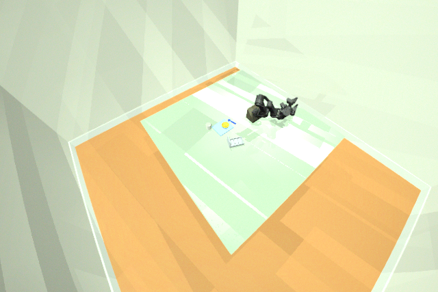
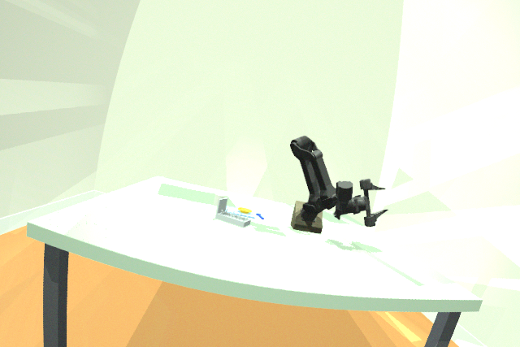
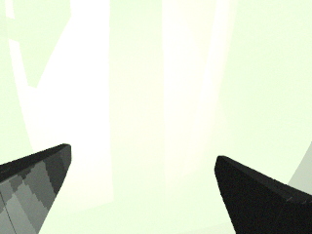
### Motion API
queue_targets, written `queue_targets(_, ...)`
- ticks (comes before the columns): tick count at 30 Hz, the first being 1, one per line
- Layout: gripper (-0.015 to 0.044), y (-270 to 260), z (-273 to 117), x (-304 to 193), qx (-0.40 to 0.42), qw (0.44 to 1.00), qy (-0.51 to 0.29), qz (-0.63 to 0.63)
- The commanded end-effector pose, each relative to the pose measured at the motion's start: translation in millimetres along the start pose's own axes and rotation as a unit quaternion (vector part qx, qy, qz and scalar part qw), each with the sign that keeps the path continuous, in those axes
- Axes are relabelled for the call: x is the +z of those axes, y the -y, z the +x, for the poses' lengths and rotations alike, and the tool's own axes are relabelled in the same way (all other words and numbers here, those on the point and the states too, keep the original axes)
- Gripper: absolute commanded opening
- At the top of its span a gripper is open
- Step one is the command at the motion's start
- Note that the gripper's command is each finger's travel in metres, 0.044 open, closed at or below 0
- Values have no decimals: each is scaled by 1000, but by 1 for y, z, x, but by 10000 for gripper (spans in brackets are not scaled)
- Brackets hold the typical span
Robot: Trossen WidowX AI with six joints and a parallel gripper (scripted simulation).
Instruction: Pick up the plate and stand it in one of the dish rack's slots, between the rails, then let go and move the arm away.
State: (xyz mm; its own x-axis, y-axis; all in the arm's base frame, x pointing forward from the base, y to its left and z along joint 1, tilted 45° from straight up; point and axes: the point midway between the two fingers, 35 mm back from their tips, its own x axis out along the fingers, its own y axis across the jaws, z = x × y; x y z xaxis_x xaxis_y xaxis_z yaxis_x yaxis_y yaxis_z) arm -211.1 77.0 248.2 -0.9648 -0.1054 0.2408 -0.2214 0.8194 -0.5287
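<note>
My hand [image 2: 379,199] wide, holding nothing, pointing away from work. Yellow plate [image 1: 224,125] flat on blue mat [image 1: 220,129], near dish rack [image 1: 235,141] on table [image 2: 201,267]. Must swing round, approach low, pinch rim.

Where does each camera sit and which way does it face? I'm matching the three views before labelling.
Top: high above a room corner, looking down at the table; whole arm shows.
Exterior: low beside the table, looking across it at the arm, rack and plate; open gripper points away from them.
Wrist: on the gripper, facing a pale wall; only two fingers show, nothing between them.
Shared: top and exterior both show arm, plate and rack.
</note>
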Motion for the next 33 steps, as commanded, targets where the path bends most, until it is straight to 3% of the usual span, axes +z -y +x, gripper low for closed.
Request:
queue_targets(1, 400, 0, 0, 0, 1, 1000, 0, 1)
queue_targets(16, 400, -48, -24, -59, 122, 984, -97, 83)
queue_targets(33, 400, -96, -94, -134, 247, 913, -267, 184)
